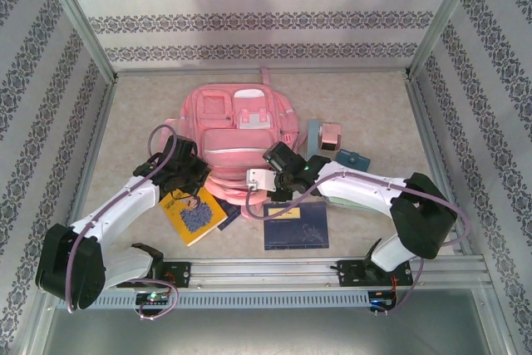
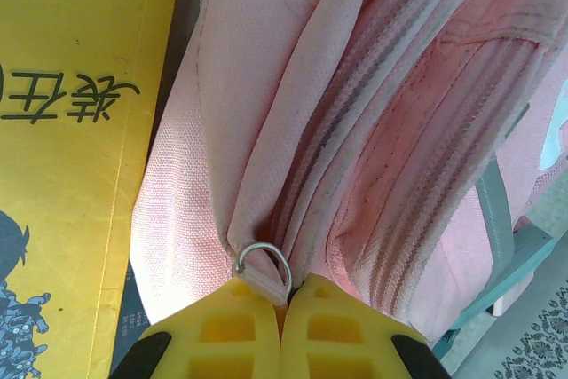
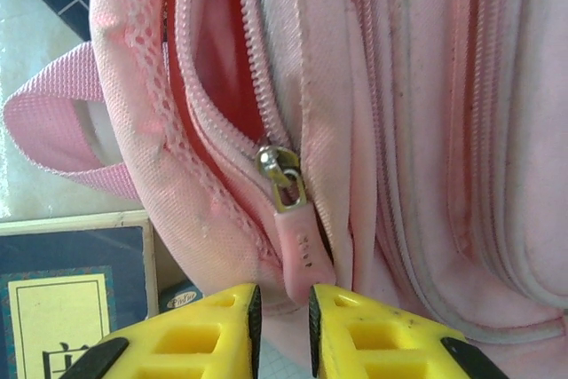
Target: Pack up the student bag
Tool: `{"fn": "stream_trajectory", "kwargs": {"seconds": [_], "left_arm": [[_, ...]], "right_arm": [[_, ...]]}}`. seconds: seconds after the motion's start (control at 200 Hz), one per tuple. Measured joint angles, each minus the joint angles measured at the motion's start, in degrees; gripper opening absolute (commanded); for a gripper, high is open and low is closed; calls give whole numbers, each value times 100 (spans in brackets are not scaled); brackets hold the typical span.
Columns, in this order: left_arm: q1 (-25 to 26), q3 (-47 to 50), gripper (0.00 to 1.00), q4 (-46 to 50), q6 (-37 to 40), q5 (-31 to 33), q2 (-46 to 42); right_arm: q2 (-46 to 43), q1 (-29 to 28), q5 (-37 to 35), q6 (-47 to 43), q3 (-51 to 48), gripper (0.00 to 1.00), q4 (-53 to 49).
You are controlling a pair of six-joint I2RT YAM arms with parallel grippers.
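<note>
Yellow fingertips of the left gripper (image 2: 284,312) lay nearest the left wrist camera, clenched together with no gap between them. A short pink ring tab (image 2: 264,274), carrying a metal ring, was caught at their tips, at the lower edge of the student bag (image 2: 293,86). Just beside the bag in that view lay a yellow book (image 2: 71,130) with dark printed characters on its cover.

At the right wrist camera, the right gripper (image 3: 284,326) was released, its fingers parted by a narrow gap and clamping nothing. A pink zip pull (image 3: 300,246) hung from a metal slider just above that gap, its end close to one finger; contact could not be confirmed. The zip was parted above the slider, showing pink lining. A pink strap loop (image 3: 44,122) projected from the bag's side, and a dark blue book (image 3: 80,299) lay near it.

From overhead, the student bag lay flat at the middle of the table (image 1: 374,97), front pockets upward and top toward the near side. Both arms reached to its near edge, one on each side. The yellow book and the dark blue book lay on the table by that edge. A small pink box (image 1: 332,135) and a teal item (image 1: 351,157) sat just right of the bag.
</note>
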State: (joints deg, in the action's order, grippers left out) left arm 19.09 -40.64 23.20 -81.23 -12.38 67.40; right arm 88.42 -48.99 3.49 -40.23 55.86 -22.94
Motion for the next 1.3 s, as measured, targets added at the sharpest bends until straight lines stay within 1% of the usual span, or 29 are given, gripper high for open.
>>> {"fn": "stream_trajectory", "kwargs": {"seconds": [0.275, 0.665, 1.144, 1.299], "left_arm": [[0, 0, 0, 0, 0, 0, 0], [-9, 0, 0, -7, 0, 2, 48], [-9, 2, 0, -13, -4, 0, 151], [-9, 39, 0, -57, -4, -2, 153]], "right_arm": [[35, -2, 79, 0, 55, 26, 11], [442, -2, 107, -7, 337, 28, 20], [518, -4, 107, -24, 433, 29, 0], [538, -9, 105, -20, 433, 32, 20]]}}
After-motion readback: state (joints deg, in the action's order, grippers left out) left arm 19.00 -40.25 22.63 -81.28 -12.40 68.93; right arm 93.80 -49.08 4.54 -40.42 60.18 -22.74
